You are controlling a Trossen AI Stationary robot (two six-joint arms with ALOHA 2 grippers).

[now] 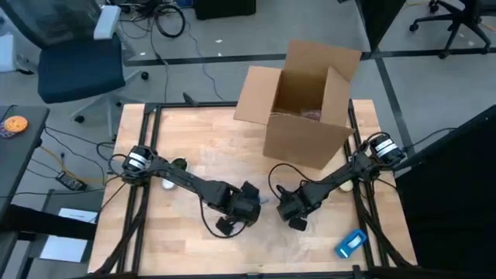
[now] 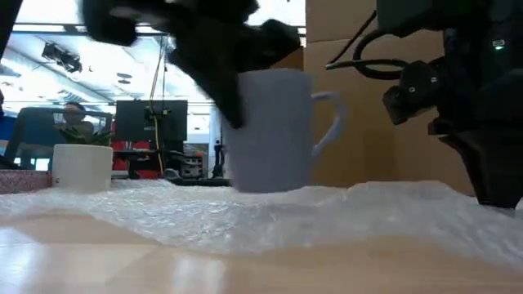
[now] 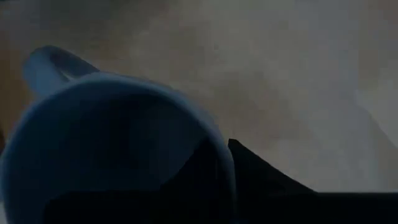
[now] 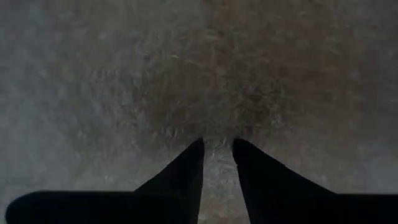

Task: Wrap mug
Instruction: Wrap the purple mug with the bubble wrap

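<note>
A pale blue mug (image 2: 274, 131) stands upright on a sheet of bubble wrap (image 2: 270, 216) spread over the wooden table, its handle (image 2: 331, 122) to one side. My left gripper (image 1: 242, 206) comes down on the mug from above and is shut on its rim. My right gripper (image 1: 293, 211) is beside it, toward the table's right. Its fingers (image 4: 217, 152) point down onto the wrap, nearly together. In the high view the left gripper hides most of the mug. My left gripper pinches the mug's rim (image 3: 217, 146), on the side opposite the handle (image 3: 46, 62), one finger inside the cup and one finger (image 3: 261, 171) outside. The fingers come from above. The mug stays upright, its base on the wrap. My right gripper has its fingertips (image 4: 193, 155) down on the bubble wrap (image 4: 217, 134) from above, a narrow strip of wrap showing between them. One layer or several, I cannot tell. The wrap lies flat on the table.
An open cardboard box (image 1: 304, 105) stands at the table's far right, close behind the right arm. A small blue object (image 1: 350, 242) lies near the front right corner. A white cup (image 2: 82, 167) stands off to one side of the wrap.
</note>
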